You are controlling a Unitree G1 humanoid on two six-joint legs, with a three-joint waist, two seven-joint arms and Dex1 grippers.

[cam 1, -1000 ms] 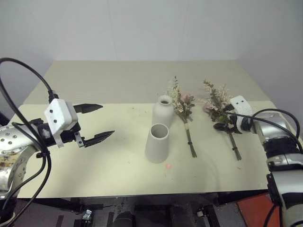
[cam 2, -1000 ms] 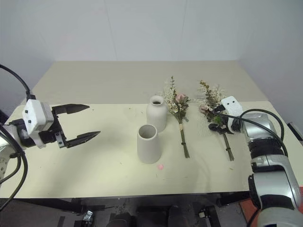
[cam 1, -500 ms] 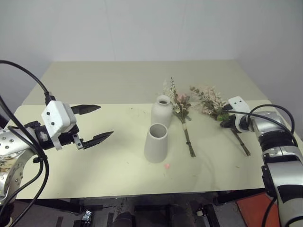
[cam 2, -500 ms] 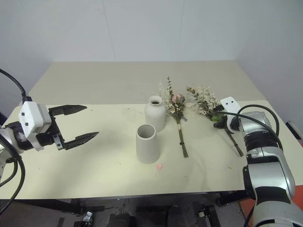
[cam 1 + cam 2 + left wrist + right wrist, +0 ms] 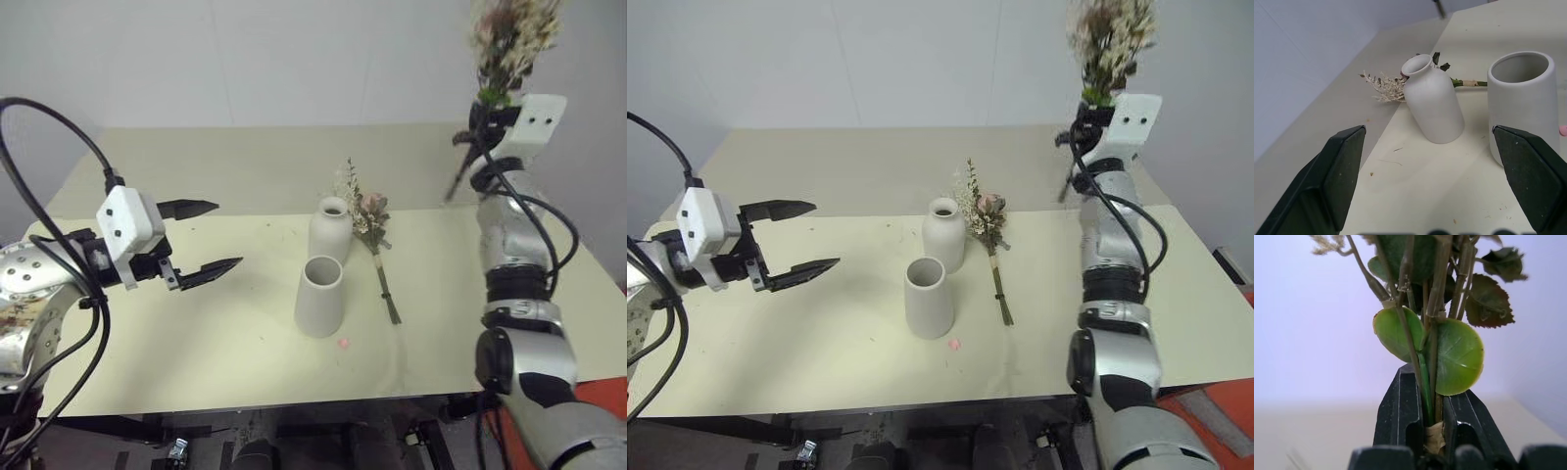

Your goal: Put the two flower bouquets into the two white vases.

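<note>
My right gripper (image 5: 482, 119) is raised high at the right, shut on the stems of one bouquet (image 5: 511, 37), whose blooms point up and whose stems hang below. In the right wrist view the stems (image 5: 1431, 382) are pinched between the two fingers. The other bouquet (image 5: 369, 227) lies flat on the table, right of the bottle-shaped white vase (image 5: 331, 231). The cone-shaped white vase (image 5: 320, 296) stands just in front of it. My left gripper (image 5: 204, 237) hovers open at the left, apart from both vases, with nothing between its fingers.
A small pink speck (image 5: 344, 343) lies on the cream table (image 5: 196, 323) in front of the cone vase. A grey wall stands behind the table. A red object (image 5: 1234, 411) sits on the floor at the right.
My right gripper shut on the right bouquet on the table, then swung it steeply up into the air, blooms now upward. The left gripper has stayed in place.
</note>
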